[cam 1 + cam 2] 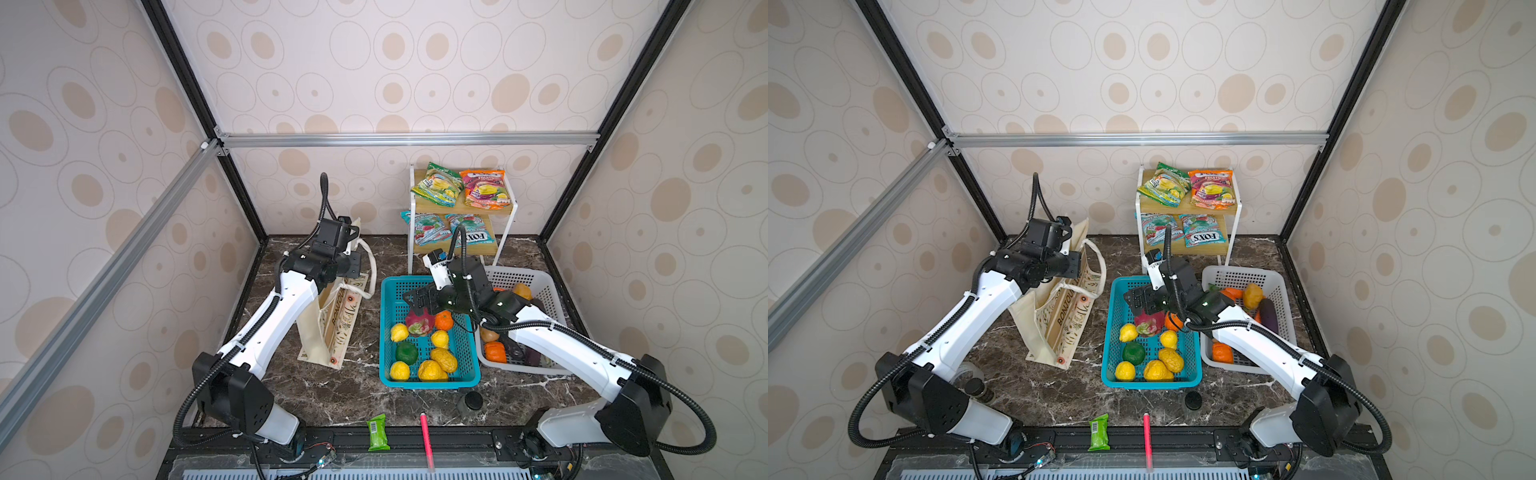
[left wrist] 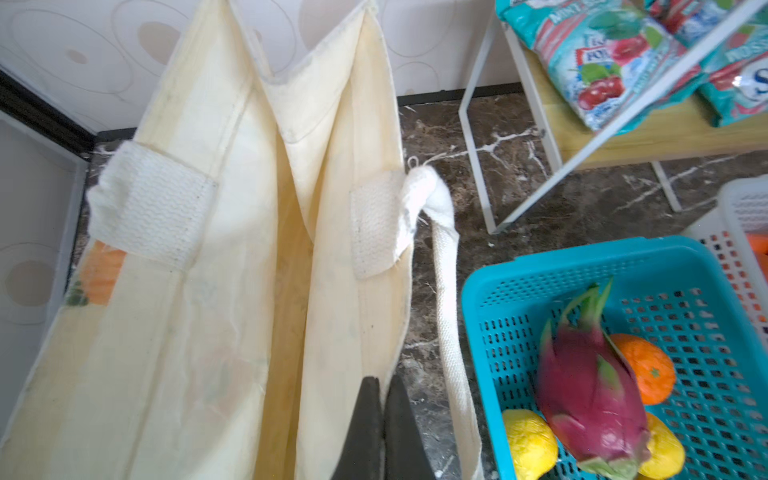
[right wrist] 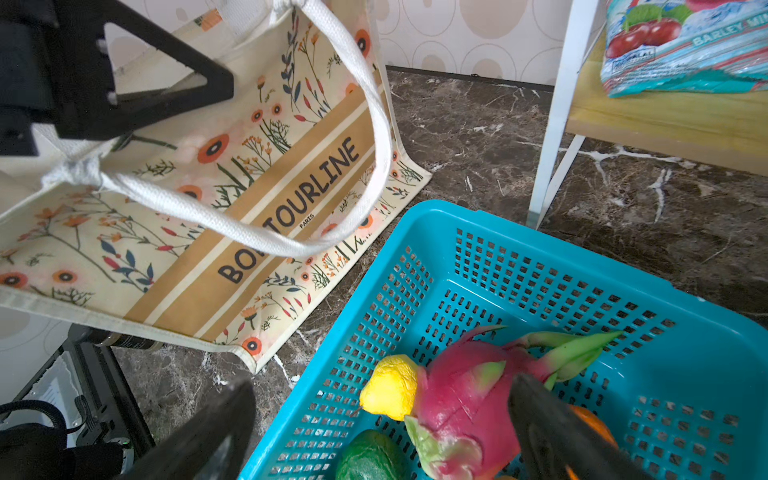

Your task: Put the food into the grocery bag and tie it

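Note:
The cream floral grocery bag [image 1: 332, 328] [image 1: 1059, 328] stands upright left of the blue basket [image 1: 388, 332]. My left gripper [image 1: 353, 266] [image 2: 382, 415] is at the bag's top, shut on the cloth rim [image 2: 357, 332] on the basket side. A pink dragon fruit [image 1: 419, 326] [image 3: 469, 403], a dark green fruit [image 1: 406, 352] and lemons [image 1: 399, 332] lie in the blue basket. My right gripper [image 1: 419, 301] [image 3: 386, 415] hangs open just above the dragon fruit, holding nothing. An eggplant [image 1: 1266, 313] lies in the white basket [image 1: 515, 274]. Green [image 1: 436, 185] and orange Fox's packets [image 1: 486, 189] sit on the shelf's top.
The white-framed shelf [image 1: 412, 249] stands behind the baskets with teal packets [image 1: 428, 228] on its lower board. The bag's white strap [image 3: 374, 124] hangs loose toward the blue basket. Near the front edge lie a green wrapped bar [image 1: 378, 432], a red pen [image 1: 427, 436] and a dark jar [image 1: 471, 402].

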Robot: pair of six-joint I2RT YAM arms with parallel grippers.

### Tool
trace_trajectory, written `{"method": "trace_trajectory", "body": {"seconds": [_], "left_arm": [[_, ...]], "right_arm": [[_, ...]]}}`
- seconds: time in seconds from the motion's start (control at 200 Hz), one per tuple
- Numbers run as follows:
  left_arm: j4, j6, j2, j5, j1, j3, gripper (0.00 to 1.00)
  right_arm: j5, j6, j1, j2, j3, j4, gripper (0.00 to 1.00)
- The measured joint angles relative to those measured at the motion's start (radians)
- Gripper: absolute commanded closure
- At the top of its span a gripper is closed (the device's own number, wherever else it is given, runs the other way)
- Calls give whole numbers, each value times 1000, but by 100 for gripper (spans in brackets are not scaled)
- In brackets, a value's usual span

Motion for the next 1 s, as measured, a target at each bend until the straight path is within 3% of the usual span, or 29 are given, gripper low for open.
{"method": "trace_trajectory", "body": {"seconds": [0.08, 0.16, 0.2, 0.31, 0.52, 0.66, 0.835, 0.9, 1.0], "left_arm": [[36, -18, -12, 42, -5, -32, 69], [62, -21, -11, 69, -5, -34, 33], [68, -21, -10, 77, -5, -25, 3], [58, -2, 8, 89, -3, 70, 1], [54, 91, 2, -18, 48, 282, 1], [42, 152, -15, -93, 141, 264, 1], [44, 180, 24, -90, 173, 112, 15], [41, 183, 51, -82, 173, 62, 30], [27, 190, 71, -63, 173, 9, 82]], "right_arm": [[3, 3, 0, 0, 0, -2, 1], [9, 6, 2, 0, 2, -2, 0], [11, 7, 3, 0, 3, -3, 0], [15, 14, 5, 1, 14, -5, 0], [16, 35, 11, 39, 61, -10, 0], [11, 59, 37, 98, 122, -30, 0], [-6, 84, 89, 182, 206, -50, 0], [-17, 96, 103, 201, 217, -55, 0], [-32, 111, 119, 223, 223, -58, 0]]}}
